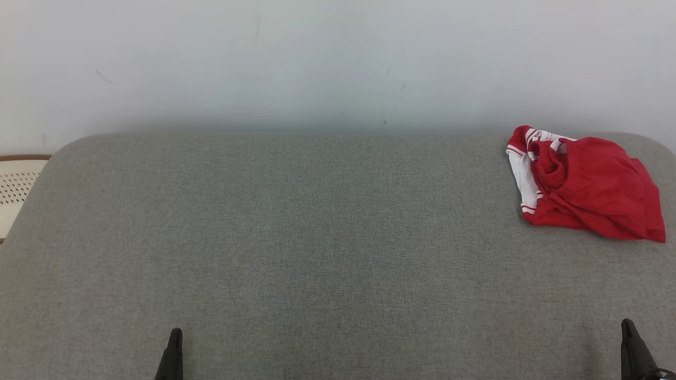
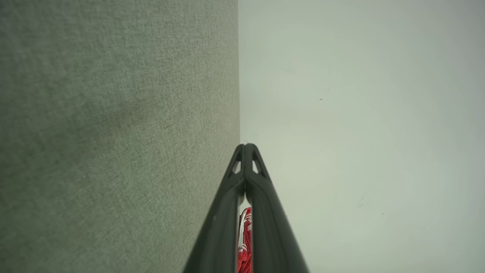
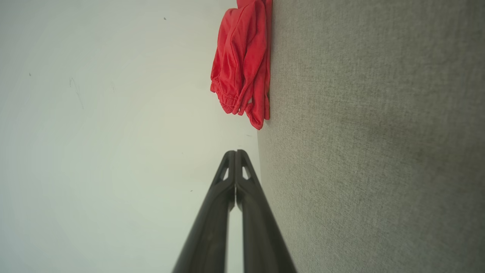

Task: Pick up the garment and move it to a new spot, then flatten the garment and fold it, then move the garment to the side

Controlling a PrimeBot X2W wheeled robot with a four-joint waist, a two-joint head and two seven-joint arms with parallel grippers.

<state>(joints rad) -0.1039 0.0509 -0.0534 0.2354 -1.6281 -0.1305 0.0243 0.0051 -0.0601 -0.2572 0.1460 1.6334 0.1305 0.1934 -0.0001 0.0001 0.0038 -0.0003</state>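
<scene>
Head view: one grey padded surface (image 1: 317,237) spans the frame, its back edge running straight along a pale wall (image 1: 338,63) and rounding off at both far corners. One garment (image 1: 586,184) – red with white striped trim – lies crumpled at the far right of this surface, up against the back edge and close to the right corner. The left gripper (image 1: 173,348) shows at the near edge on the left and the right gripper (image 1: 631,343) at the near edge on the right, well apart from each other. A broad stretch of grey cloth lies between them and the garment. Past the surface's left edge sits one pale perforated object (image 1: 16,184), which I cannot identify. Left wrist view: the left gripper's two fingers are pressed together at the tips, holding nothing, and point along the line where surface meets wall – a sliver of the garment shows through the slot between them. Right wrist view: the right gripper's two fingers likewise meet at the tips, gripping nothing. The garment lies ahead of them on the surface, apart from the fingertips.
</scene>
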